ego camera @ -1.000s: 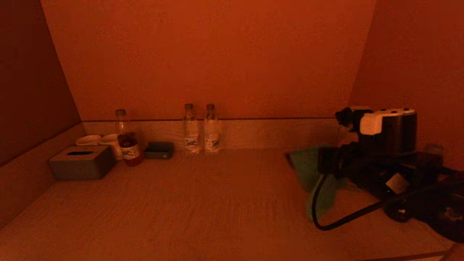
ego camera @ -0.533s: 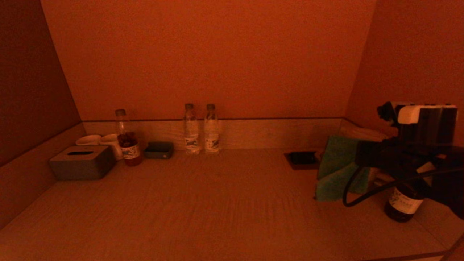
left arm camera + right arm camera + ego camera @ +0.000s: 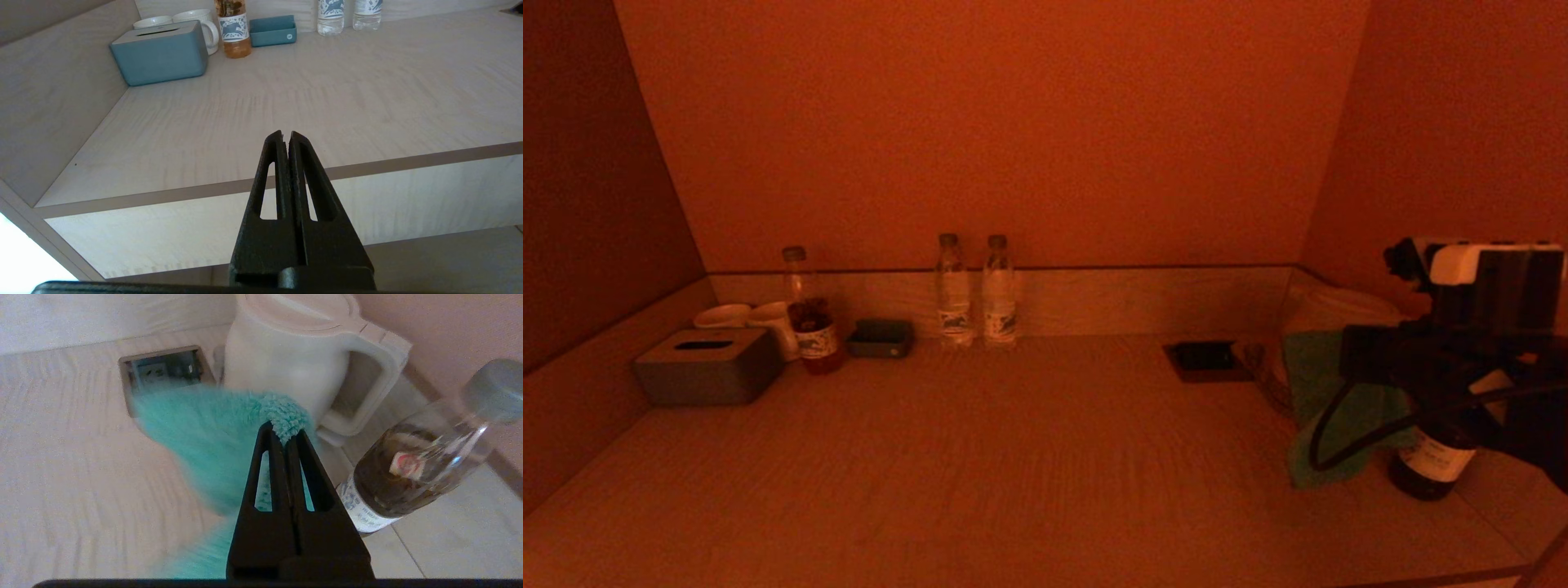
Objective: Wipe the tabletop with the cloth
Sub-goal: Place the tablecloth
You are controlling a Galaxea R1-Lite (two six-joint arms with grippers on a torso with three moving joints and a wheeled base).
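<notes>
Green and fluffy, the cloth (image 3: 212, 441) hanging at the right of the head view (image 3: 1327, 408), pinched by a top fold between the pressed-together jaws of the right gripper (image 3: 284, 432) and drooping toward the desk (image 3: 1013, 457). Whether its lower edge is touching the wood cannot be told. Blurring across the middle of the right wrist view, partly covering a dark recessed socket panel (image 3: 165, 369) set into the pale wood grain. Standing just behind the cloth, a pale kettle (image 3: 302, 363) with its handle toward the right of that view. Tilting in at the right of the same view, a bottle of dark drink (image 3: 412, 469) with a white label and a grey cap; in the head view showing at the lower right (image 3: 1429, 457), just beside the cloth and under the black arm and cable of the right gripper (image 3: 1347, 367).

Sitting well apart, toward the left of the head view along the raised back rim: two clear water bottles (image 3: 976, 290) side by side at centre, a small dark tray (image 3: 880, 337), a bottle of reddish drink (image 3: 809, 314), two white cups (image 3: 747, 318) and a grey tissue box (image 3: 707, 367).

Hanging below and in front of the desk's front edge, the left gripper (image 3: 286, 141), jaws pressed together on nothing, pointing toward the bare wood.
</notes>
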